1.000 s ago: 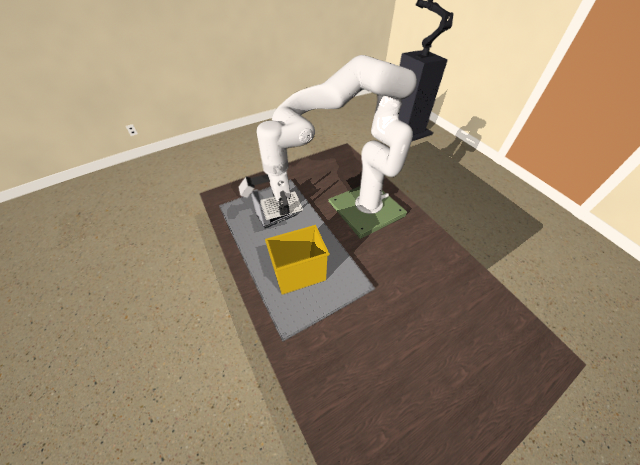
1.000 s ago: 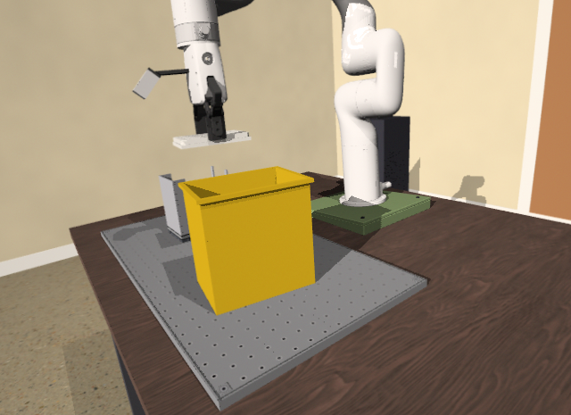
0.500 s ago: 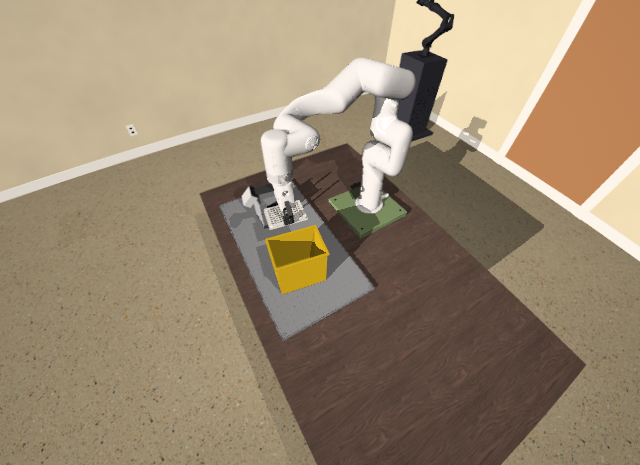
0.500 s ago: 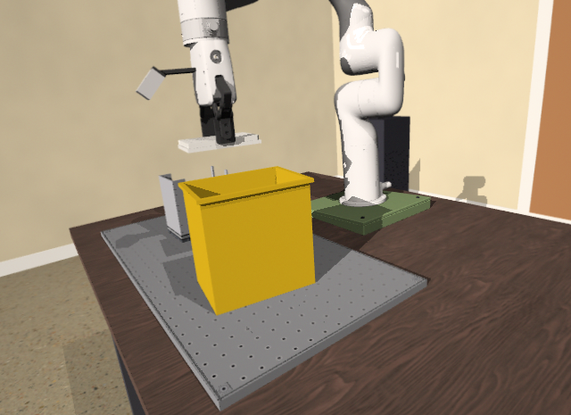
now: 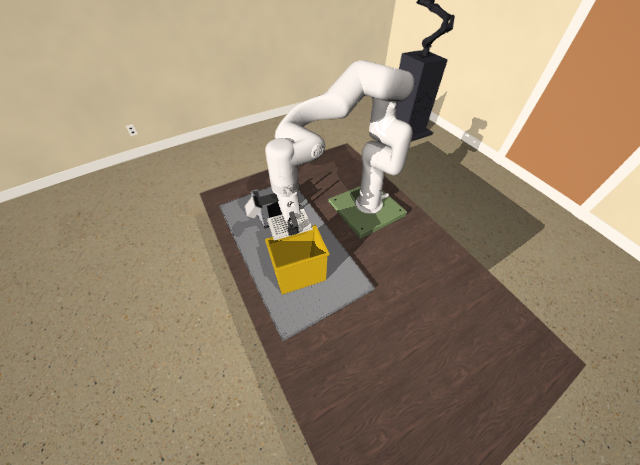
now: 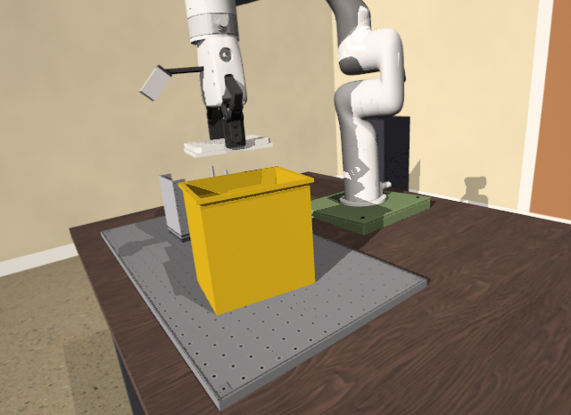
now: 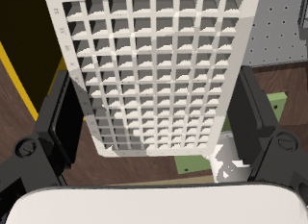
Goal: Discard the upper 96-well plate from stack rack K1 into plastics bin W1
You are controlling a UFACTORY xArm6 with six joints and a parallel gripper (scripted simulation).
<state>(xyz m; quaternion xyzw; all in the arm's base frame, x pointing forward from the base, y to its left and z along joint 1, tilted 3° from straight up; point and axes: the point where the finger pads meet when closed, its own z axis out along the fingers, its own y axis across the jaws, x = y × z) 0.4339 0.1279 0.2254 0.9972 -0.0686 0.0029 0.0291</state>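
My gripper (image 6: 228, 136) is shut on a white 96-well plate (image 6: 224, 145) and holds it level in the air, a little above the far rim of the yellow plastics bin W1 (image 6: 251, 236). In the wrist view the plate (image 7: 154, 61) fills the space between my two black fingers, with the bin's dark inside and yellow rim at the left. In the top view the plate (image 5: 287, 224) hangs over the bin's back edge (image 5: 298, 258). The grey stack rack K1 (image 6: 174, 208) stands behind the bin; its lower plate is hidden.
The bin stands upright on a grey perforated baseplate (image 6: 258, 309) on the dark wooden table. My arm's green base plate (image 6: 371, 211) is to the right of the bin. A black cabinet (image 5: 421, 93) stands behind the table.
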